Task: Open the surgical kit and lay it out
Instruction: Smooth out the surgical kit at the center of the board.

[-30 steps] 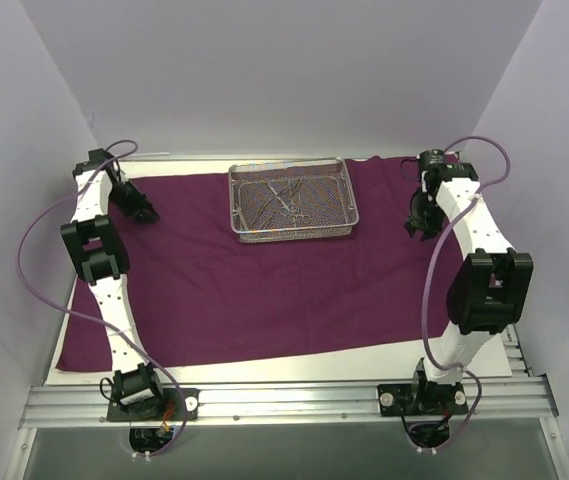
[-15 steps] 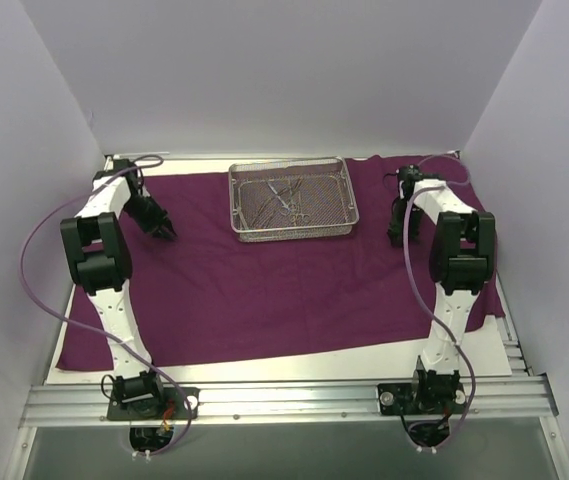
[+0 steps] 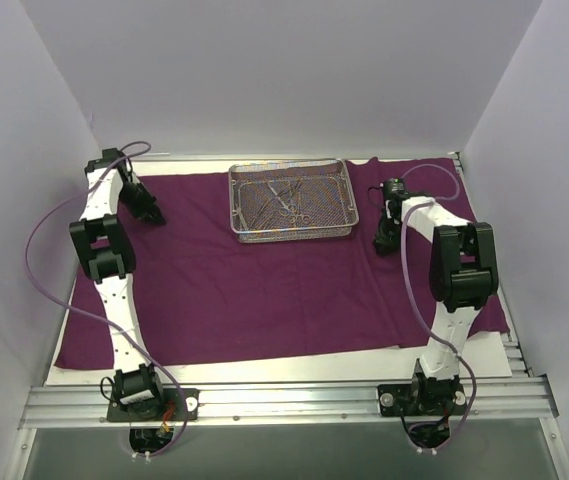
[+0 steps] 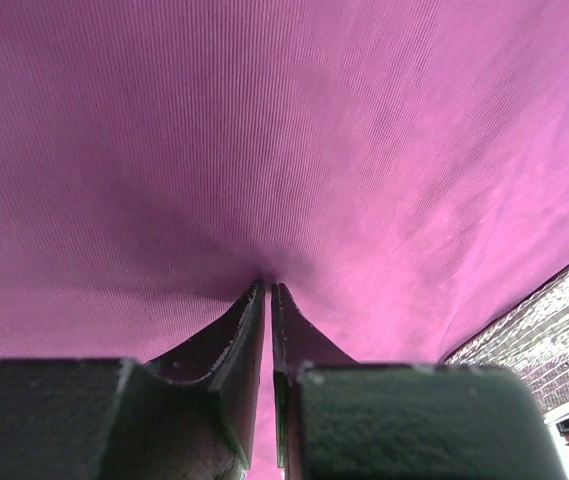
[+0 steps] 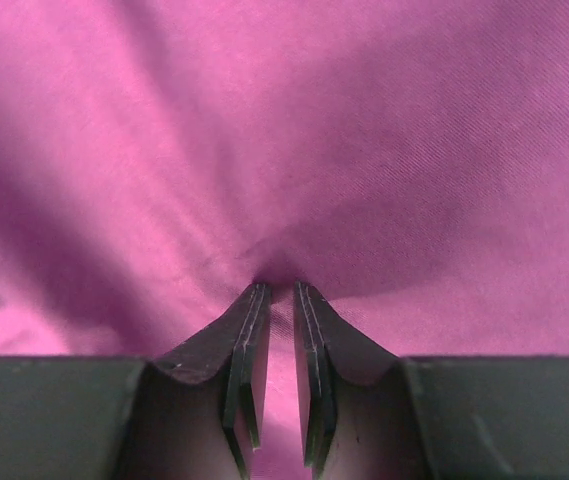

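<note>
Both arms have shifted over the last second. The right gripper [image 3: 384, 243] has come inward from the table's right edge, the left gripper [image 3: 150, 212] has drawn back toward the far-left corner, and the near-right corner of the large dark magenta-purple woven cloth wrap [image 3: 264, 290] now lies further out.

Along the near edge a strip of the white table [image 3: 264, 370] shows bare. Beyond it the cloth wrap covers most of the surface, flat, matte and finely ribbed, with soft creases. In the wrist views each gripper's dark, tapered jaws are nearly closed, empty, just over the cloth (left [image 4: 267, 285], right [image 5: 282, 285]).

At the middle of the far edge the rectangular silver wire-mesh tray [image 3: 236, 200] stands on the cloth, between the grippers and apart from both. It holds slim metal scissor-like instruments [image 3: 284, 200].

Step in hand, as judged: smoothing the opened wrap. The next move calls for an even outward pull without dragging the tray. Laying out the instruments is not yet begun.
</note>
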You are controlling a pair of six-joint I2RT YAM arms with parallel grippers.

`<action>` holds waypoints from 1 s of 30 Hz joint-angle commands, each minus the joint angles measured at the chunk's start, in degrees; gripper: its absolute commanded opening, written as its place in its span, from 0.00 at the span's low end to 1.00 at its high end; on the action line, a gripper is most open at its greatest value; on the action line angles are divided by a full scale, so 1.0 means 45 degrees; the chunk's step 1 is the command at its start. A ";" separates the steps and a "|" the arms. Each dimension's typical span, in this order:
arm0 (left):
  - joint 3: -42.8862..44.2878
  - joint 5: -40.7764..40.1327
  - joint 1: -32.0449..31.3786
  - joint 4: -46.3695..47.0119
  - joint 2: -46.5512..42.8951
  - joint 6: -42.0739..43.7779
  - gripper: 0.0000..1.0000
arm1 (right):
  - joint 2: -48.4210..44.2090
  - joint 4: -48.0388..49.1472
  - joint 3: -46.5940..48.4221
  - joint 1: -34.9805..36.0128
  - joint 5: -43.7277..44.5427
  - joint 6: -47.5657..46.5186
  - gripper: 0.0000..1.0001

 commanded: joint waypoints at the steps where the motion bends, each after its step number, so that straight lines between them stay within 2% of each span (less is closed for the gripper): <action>1: 0.1527 -0.0743 0.0343 -0.0856 0.1190 0.0571 0.17 | 0.0794 -0.1172 -0.1090 0.0735 -0.1076 0.0717 0.17; 9: 0.1958 -0.0335 0.1515 -0.0662 0.1875 0.0961 0.20 | 0.0774 -0.1250 -0.1110 0.0736 -0.0784 0.0834 0.17; 15: 0.2544 -0.0198 0.1847 -0.0564 0.2247 0.1040 0.23 | 0.1907 -0.1855 -0.0544 0.0346 0.0329 0.0171 0.17; 21: 0.2427 0.0506 0.2492 -0.0310 0.2305 0.1255 0.25 | 0.0934 -0.1894 -0.1402 -0.0745 0.0835 -0.0395 0.18; 23: 0.2583 0.0370 0.2512 -0.0408 0.2286 0.1410 0.25 | 0.0795 -0.1953 -0.1364 -0.0983 0.1091 -0.0843 0.21; 25: 0.2622 0.0544 0.2512 -0.0408 0.1995 0.1372 0.25 | 0.0755 -0.2108 -0.1092 -0.1607 0.1228 -0.1585 0.24; 30: 0.1806 0.0155 0.1909 -0.0194 0.0220 0.0845 0.34 | 0.0620 -0.2792 0.0685 -0.1570 0.1289 -0.2115 0.32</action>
